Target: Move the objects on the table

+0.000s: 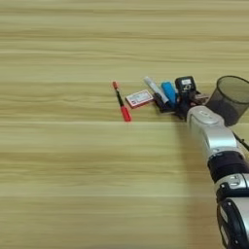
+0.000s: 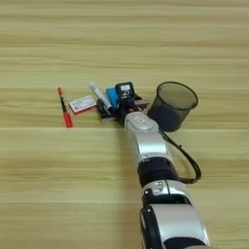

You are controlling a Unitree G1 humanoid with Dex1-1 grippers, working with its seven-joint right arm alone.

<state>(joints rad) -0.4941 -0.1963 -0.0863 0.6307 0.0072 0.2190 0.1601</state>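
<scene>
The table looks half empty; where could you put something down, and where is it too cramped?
The table is bare above, below and left of the pen. It is crowded in the row from pen through box, marker and blue block to the gripper and mesh cup.

An office-like desk setting: a light wood-grain surface point(image 2: 48, 194) carries stationery, namely a red-capped pen point(image 2: 63, 112), a white marker point(image 2: 100, 93), a small white-and-red box point(image 2: 82, 104) and a black mesh pen cup point(image 2: 172, 107).
</scene>
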